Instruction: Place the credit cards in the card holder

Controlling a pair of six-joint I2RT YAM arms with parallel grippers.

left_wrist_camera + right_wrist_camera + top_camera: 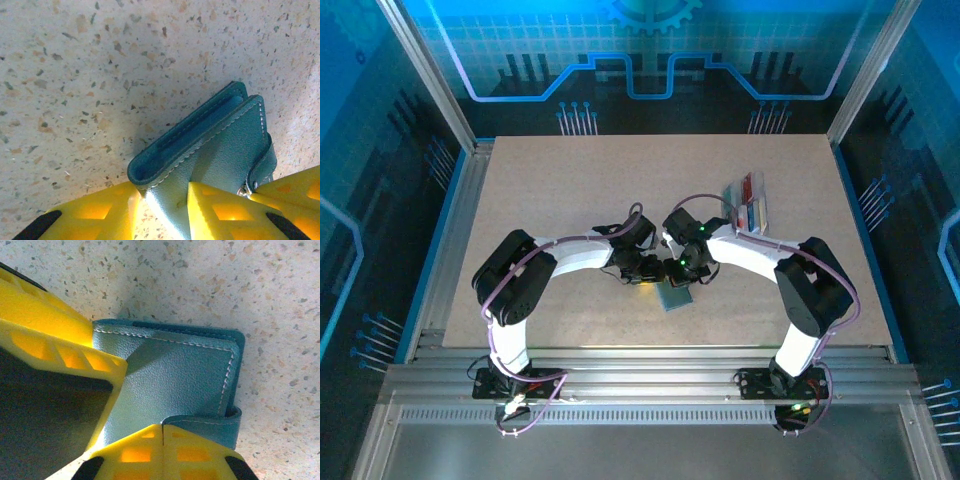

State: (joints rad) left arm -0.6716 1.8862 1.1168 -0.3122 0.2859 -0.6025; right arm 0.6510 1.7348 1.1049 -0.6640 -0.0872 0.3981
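Observation:
The slate-blue card holder (674,296) lies on the table between both arms, folded, its strap wrapped round one edge. In the left wrist view the card holder (210,135) has a corner of its cover between the yellow fingers of my left gripper (160,200), which stand part open. My right gripper (162,432) is shut, its fingertips meeting on the card holder's strap (205,422) over the cover (175,370). The credit cards (750,200), red and blue ones showing, sit in a clear tray at the back right, away from both grippers.
The clear plastic tray (735,190) stands right of centre beyond the right arm. The left gripper's yellow finger (60,355) crowds the wallet's left side. Metal frame posts and rails border the speckled tabletop (570,180).

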